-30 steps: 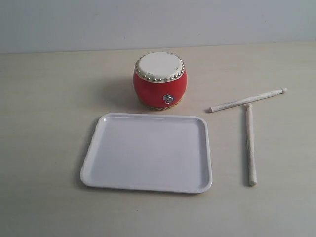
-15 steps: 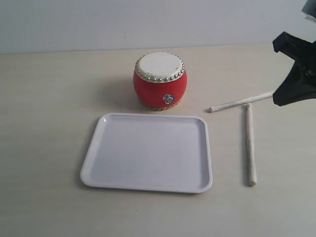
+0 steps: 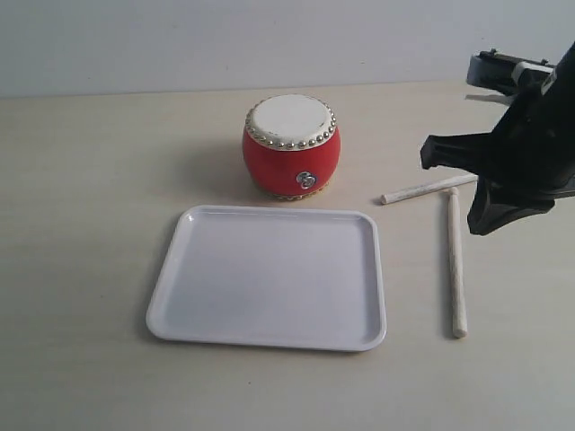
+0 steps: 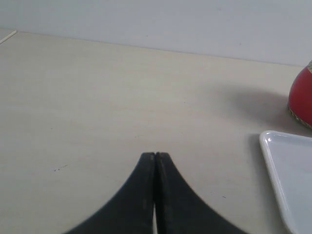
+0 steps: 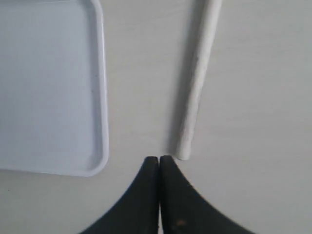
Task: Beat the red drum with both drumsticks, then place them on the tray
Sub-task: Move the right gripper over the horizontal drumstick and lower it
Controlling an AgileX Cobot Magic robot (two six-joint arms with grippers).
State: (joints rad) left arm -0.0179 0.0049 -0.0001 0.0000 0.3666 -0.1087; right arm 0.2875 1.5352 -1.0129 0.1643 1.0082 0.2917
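Just changed: the right arm [image 3: 526, 153] had come in from the bench's right edge within the last second. It hung over the two slim pale wooden drumsticks [image 3: 456, 269] and hid the outer end of the angled drumstick [image 3: 418, 189].
Unchanged: the small red barrel-shaped drum with cream skin and gold studs [image 3: 290, 148], the flat white rectangular plastic tray [image 3: 269, 212] and both sticks lay as before.
Right gripper [image 5: 158, 160]: fingers were pressed together and held nothing; tips sat above bare bench, just beside one stick end.
Left gripper [image 4: 155, 156]: pressed together and empty, over bare pale wooden bench [image 3: 90, 180] on the left side; absent from the exterior view.
Task meaning: judged the start of the reach. No stick was lifted and no beat made; the jaws would have to spread first.
Task things: the drum was mid-bench toward the back edge, with the tray in front of it, apart. The sticks lay between the tray and the right edge in a rough T; whether they touched could not be told.
Open room: wide bare bench left of the tray, a strip along the front edge, and a clear gap between the tray rim and the straight drumstick [image 3: 456, 269].
Edges: only the back edge showed.
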